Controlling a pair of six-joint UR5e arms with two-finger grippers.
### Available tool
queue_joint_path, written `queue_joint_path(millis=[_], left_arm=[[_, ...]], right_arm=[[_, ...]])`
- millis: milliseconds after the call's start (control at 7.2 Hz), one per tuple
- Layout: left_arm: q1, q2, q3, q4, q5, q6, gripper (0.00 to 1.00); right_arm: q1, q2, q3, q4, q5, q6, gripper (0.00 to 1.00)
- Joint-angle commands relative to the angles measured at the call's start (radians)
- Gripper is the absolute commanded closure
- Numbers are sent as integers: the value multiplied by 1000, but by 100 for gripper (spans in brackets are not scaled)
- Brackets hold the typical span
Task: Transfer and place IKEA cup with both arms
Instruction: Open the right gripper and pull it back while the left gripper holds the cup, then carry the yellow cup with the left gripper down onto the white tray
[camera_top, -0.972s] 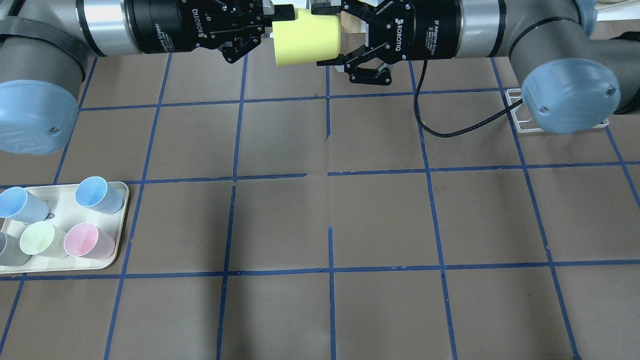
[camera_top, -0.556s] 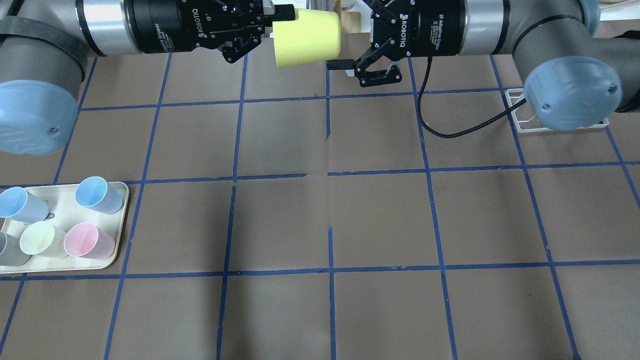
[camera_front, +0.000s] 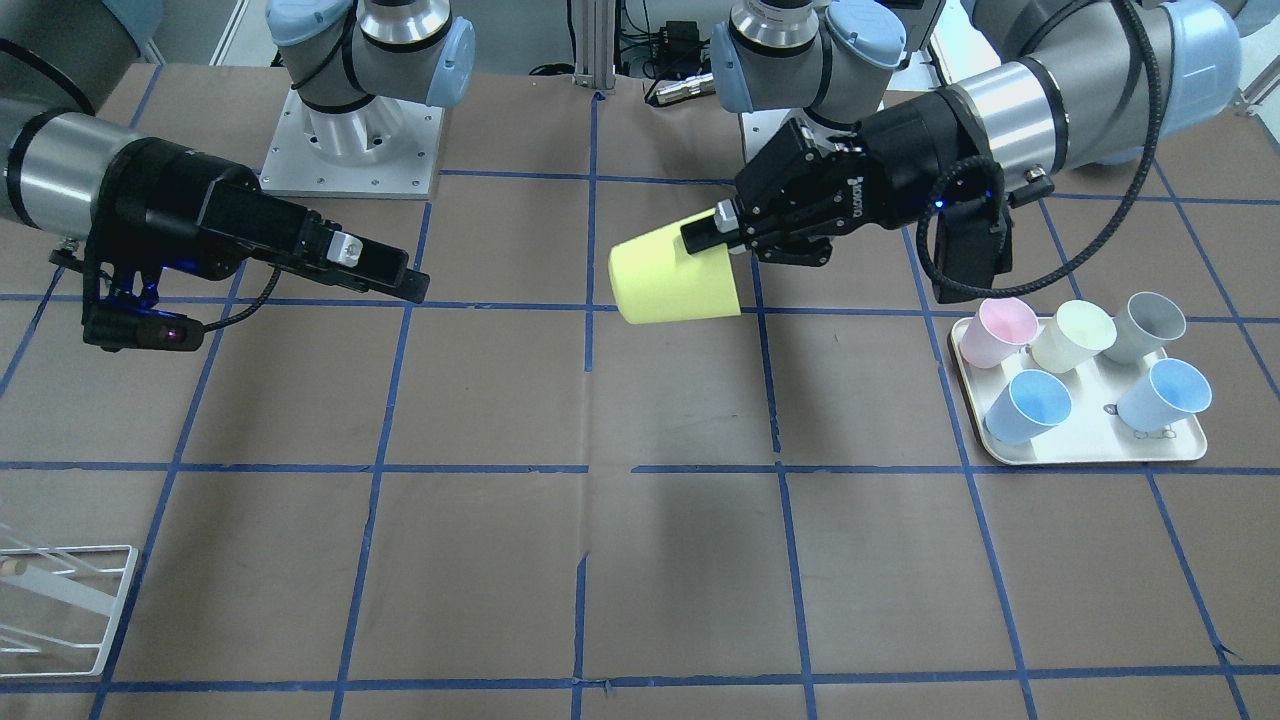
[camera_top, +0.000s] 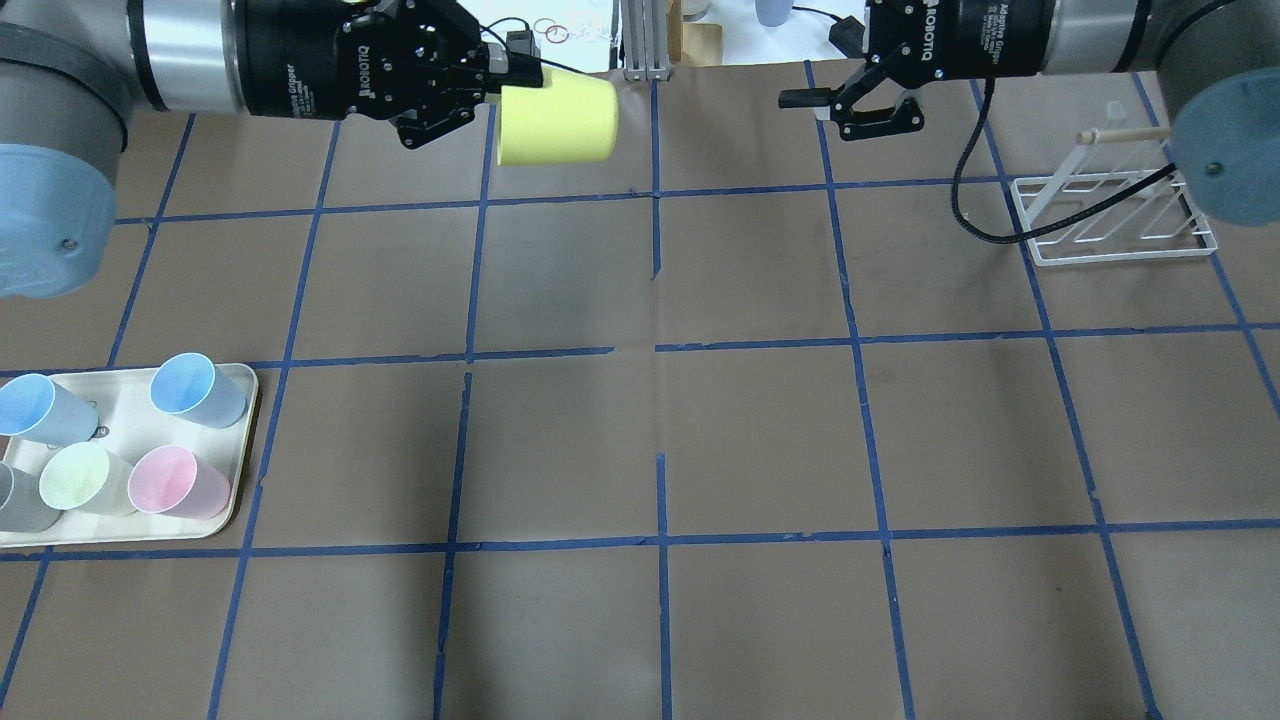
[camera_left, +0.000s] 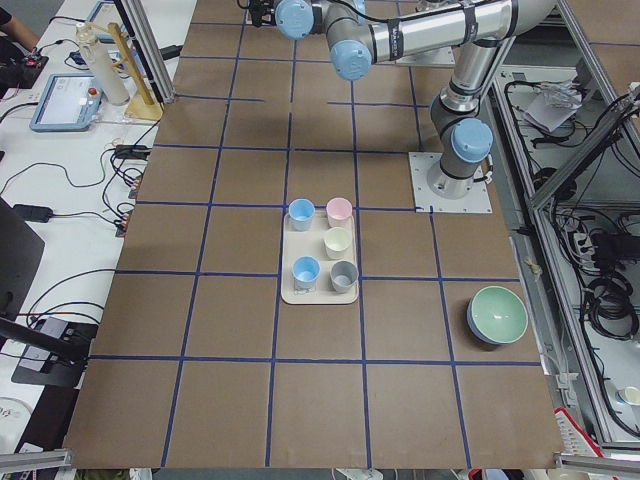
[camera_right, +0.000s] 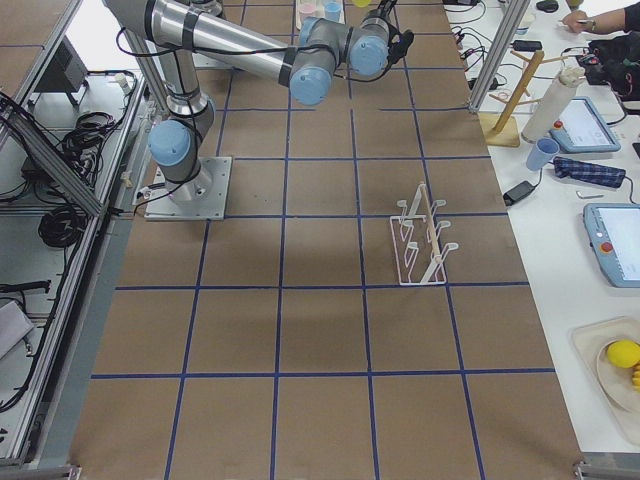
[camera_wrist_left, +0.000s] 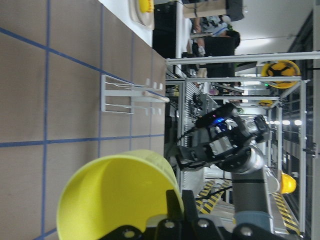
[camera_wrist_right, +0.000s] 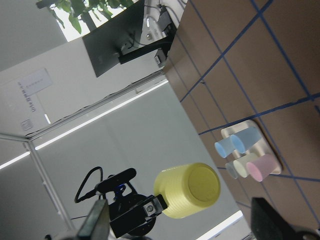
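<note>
The lime-yellow IKEA cup (camera_top: 557, 123) hangs on its side in the air over the table's far edge, its base toward my right arm. My left gripper (camera_top: 518, 78) is shut on the cup's rim wall; this also shows in the front view (camera_front: 703, 233) on the cup (camera_front: 672, 280) and in the left wrist view (camera_wrist_left: 117, 195). My right gripper (camera_top: 815, 70) is open and empty, well to the right of the cup, about one grid square away. In the right wrist view its fingers (camera_wrist_right: 97, 222) stand wide apart, with the cup (camera_wrist_right: 190, 192) ahead.
A cream tray (camera_top: 130, 405) with several pastel cups sits at the near left, at the right in the front view (camera_front: 1090, 452). A white wire rack (camera_top: 1110, 215) stands at the far right. A green bowl (camera_left: 497, 315) lies near the table end on my left.
My right gripper, open around the cup's base a second ago, has pulled away to the right. My left gripper has moved left with the cup.
</note>
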Motion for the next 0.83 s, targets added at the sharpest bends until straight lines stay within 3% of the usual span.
queue_joint_path(millis=[0, 139, 417, 556, 694], left_arm=[[53, -7, 27, 0, 299, 32, 100], [72, -9, 36, -2, 460, 143, 100], [166, -13, 15, -18, 673, 427, 100], [224, -29, 13, -18, 768, 559, 100], [279, -55, 13, -8, 884, 669, 100]], right_arm=[[3, -42, -54, 3, -353, 1, 0], [15, -84, -53, 12, -540, 0, 0], [159, -96, -44, 17, -973, -2, 0], [226, -95, -41, 30, -1132, -17, 0], [242, -102, -41, 67, -1179, -20, 0]])
